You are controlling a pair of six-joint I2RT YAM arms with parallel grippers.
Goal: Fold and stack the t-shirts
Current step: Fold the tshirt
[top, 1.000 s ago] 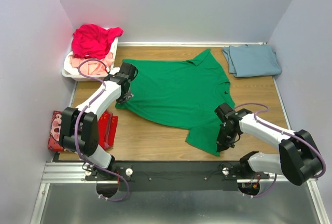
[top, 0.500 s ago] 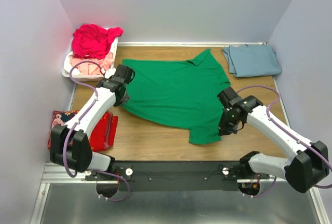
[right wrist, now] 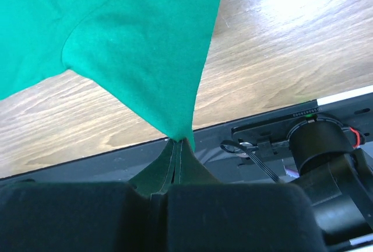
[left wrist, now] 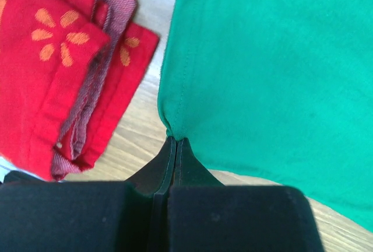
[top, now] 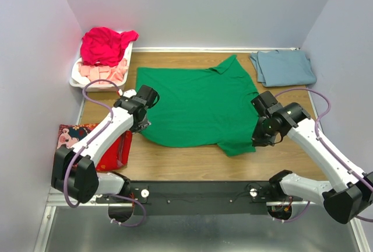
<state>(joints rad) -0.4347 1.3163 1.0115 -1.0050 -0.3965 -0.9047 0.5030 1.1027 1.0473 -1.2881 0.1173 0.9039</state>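
Note:
The bright green t-shirt [top: 198, 103] lies spread across the middle of the wooden table. My left gripper [top: 141, 125] is shut on its near-left hem corner, seen pinched in the left wrist view [left wrist: 176, 140]. My right gripper [top: 260, 140] is shut on its near-right corner and holds it lifted, the cloth [right wrist: 145, 59] hanging from the tips [right wrist: 179, 142]. A folded blue-grey t-shirt [top: 283, 67] lies at the back right. A magenta-red t-shirt [top: 105, 43] and pale pink cloth [top: 102, 72] fill the basket.
The white plastic basket [top: 77, 81] stands at the back left. A red patterned cloth [top: 102, 144] lies at the left front, also in the left wrist view [left wrist: 64, 71]. A black rail [top: 198, 193] runs along the near edge.
Both grippers moved with the green shirt's near corners: the right one rose and went back-right, the left one shifted nearer. The near hem has straightened and the dangling right flap shrank.

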